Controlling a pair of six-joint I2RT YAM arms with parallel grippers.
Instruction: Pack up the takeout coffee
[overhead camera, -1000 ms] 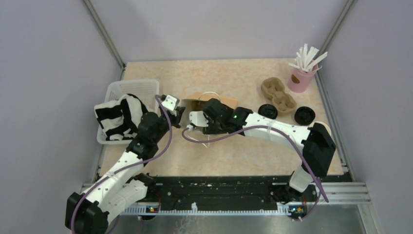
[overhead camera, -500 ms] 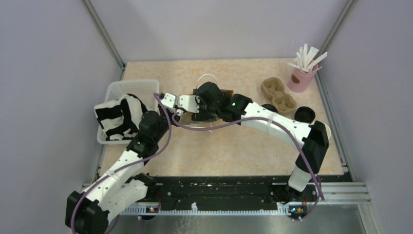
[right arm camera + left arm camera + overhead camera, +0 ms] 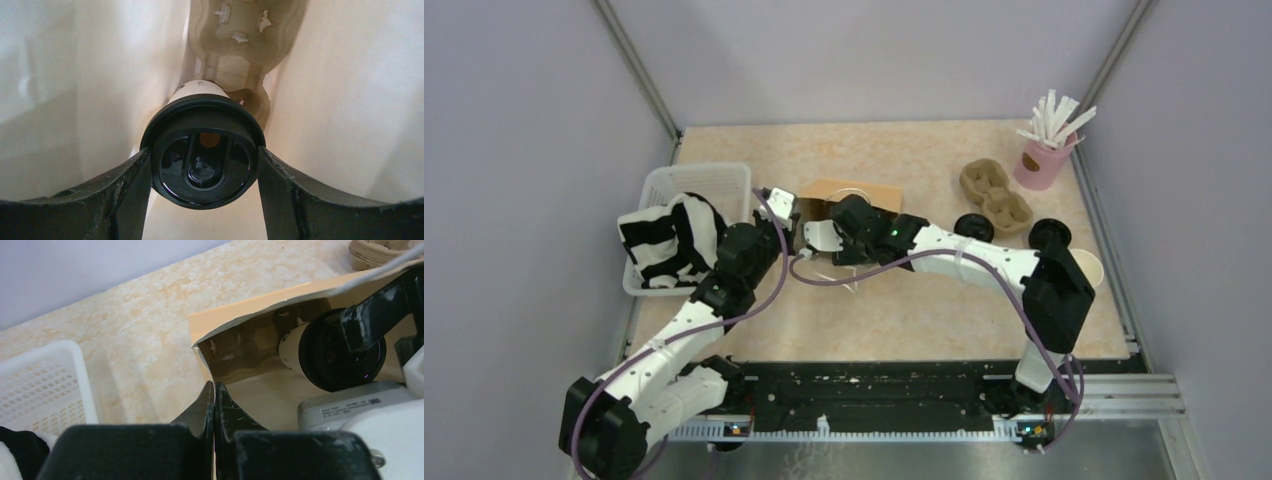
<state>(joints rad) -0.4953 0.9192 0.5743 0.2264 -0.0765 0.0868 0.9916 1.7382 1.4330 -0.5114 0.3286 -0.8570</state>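
Observation:
A brown paper bag (image 3: 864, 189) stands upright in mid-table, mouth facing up. My left gripper (image 3: 788, 226) (image 3: 215, 389) is shut, pinching the bag's (image 3: 250, 302) left mouth edge. My right gripper (image 3: 826, 240) (image 3: 203, 155) reaches into the mouth, shut on a takeout coffee (image 3: 200, 91), its fingers (image 3: 127, 182) pressing both sides of the black lid (image 3: 202, 160). The cup (image 3: 294, 342) points into the bag, toward a pulp carrier (image 3: 240, 35) lying deep inside. The top view hides the cup behind the right wrist.
At back right a second pulp carrier (image 3: 996, 194) sits by a pink cup of wrapped straws (image 3: 1042, 160). Two black lids (image 3: 974, 227) (image 3: 1049, 236) and a lidless white cup (image 3: 1091, 268) lie right. A white basket (image 3: 699, 180) holding striped cloth (image 3: 664, 240) stands left.
My right gripper, still holding the cup, swung up toward the back left and then came back down into the bag's mouth. The left gripper shifted slightly right, still shut on the bag's edge.

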